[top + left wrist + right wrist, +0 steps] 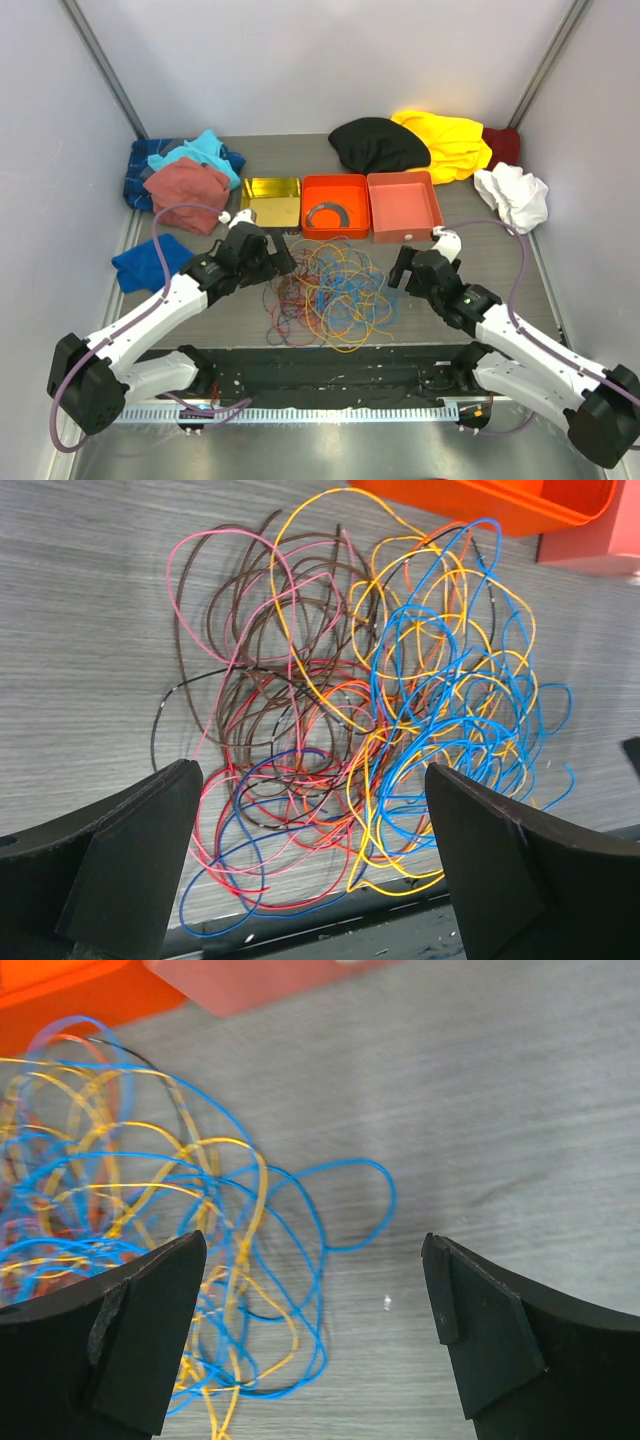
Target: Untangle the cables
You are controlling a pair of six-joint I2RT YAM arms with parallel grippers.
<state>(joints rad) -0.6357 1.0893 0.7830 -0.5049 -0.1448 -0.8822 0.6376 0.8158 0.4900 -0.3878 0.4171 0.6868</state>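
Lying in a loose tangle at the centre of the top view, the cables [330, 295] rest on the bench [420, 325], just below the orange tray [315, 190]. Left claw [312, 775]: jaws wide apart, empty, over the tangle. Right claw [312, 1243]: jaws wide apart, empty, over the blue loops at the tangle's right edge

Bright even light, soft shadows, wrist views sharp w/ slight edge blur.

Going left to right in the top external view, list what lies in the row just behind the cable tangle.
Reddish cloth → yellow tin → orange tray → salmon-pink tray → white crumpled cloth.
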